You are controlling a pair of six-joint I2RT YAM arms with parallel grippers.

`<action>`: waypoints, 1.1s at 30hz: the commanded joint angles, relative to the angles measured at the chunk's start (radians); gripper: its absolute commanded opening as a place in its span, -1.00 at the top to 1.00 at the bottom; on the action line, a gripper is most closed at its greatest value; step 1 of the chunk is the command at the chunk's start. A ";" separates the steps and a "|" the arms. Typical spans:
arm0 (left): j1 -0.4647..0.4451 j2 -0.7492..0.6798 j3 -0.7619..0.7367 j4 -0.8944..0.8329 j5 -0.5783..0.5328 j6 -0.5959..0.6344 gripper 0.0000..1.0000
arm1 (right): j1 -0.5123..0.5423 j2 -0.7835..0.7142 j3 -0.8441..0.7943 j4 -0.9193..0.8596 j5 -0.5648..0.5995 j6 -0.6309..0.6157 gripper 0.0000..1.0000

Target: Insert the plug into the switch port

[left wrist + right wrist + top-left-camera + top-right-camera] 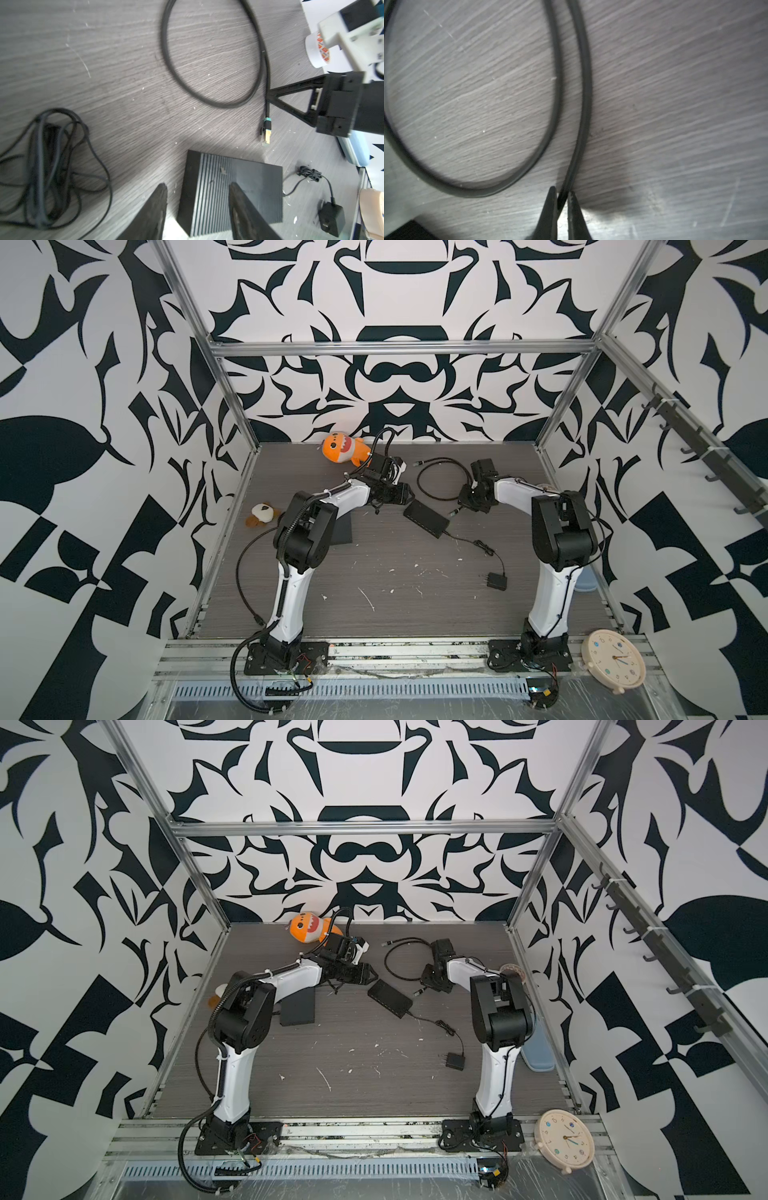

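A black, ribbed, rectangular network switch (pixel 426 519) is shown lying at the centre of both top views on the grey wood-grain tabletop (pixel 374 614). The left gripper (pixel 197 185) is poised at the switch's left end, its jaws parted to a middling width and nothing gripped. One finger (pixel 239 199) is seen above the ribbed top, and its partner just beside the box's edge.

The right gripper (pixel 562 193) is clamped tight on the black round network cable (pixel 586 83), a short way behind the gold-and-teal plug (pixel 266 135). The plug is seen just right of the switch, apart from it and not inserted. Whether the plug touches the table cannot be told. The rest of the cable is laid in a loop just above centre.

A thin lead is run from the switch to a black wall adapter (pixel 496 580), lower right of centre. A pale blue oblong case (pixel 538 1048) is partly hidden behind the right arm, and its contents cannot be made out.
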 commanded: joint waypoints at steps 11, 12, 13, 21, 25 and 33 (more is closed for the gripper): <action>0.003 -0.063 0.004 -0.042 -0.018 0.014 -0.02 | -0.004 -0.084 0.044 -0.185 0.108 -0.200 0.95; 0.003 -0.066 0.012 -0.050 -0.021 0.015 -0.02 | -0.004 -0.102 0.042 -0.177 0.104 -0.208 0.96; 0.003 -0.069 0.018 -0.058 -0.030 0.018 -0.02 | -0.003 -0.116 0.059 -0.183 0.093 -0.225 0.97; 0.012 -0.146 0.023 -0.077 -0.089 0.021 -0.03 | 0.068 -0.251 0.144 -0.166 0.062 -0.298 0.98; 0.032 -0.211 -0.012 -0.077 -0.143 0.012 -0.05 | 0.146 -0.316 0.133 -0.163 -0.070 -0.281 0.98; 0.059 -0.335 -0.137 -0.047 -0.157 -0.022 -0.07 | 0.247 -0.334 0.035 -0.128 -0.028 -0.203 0.43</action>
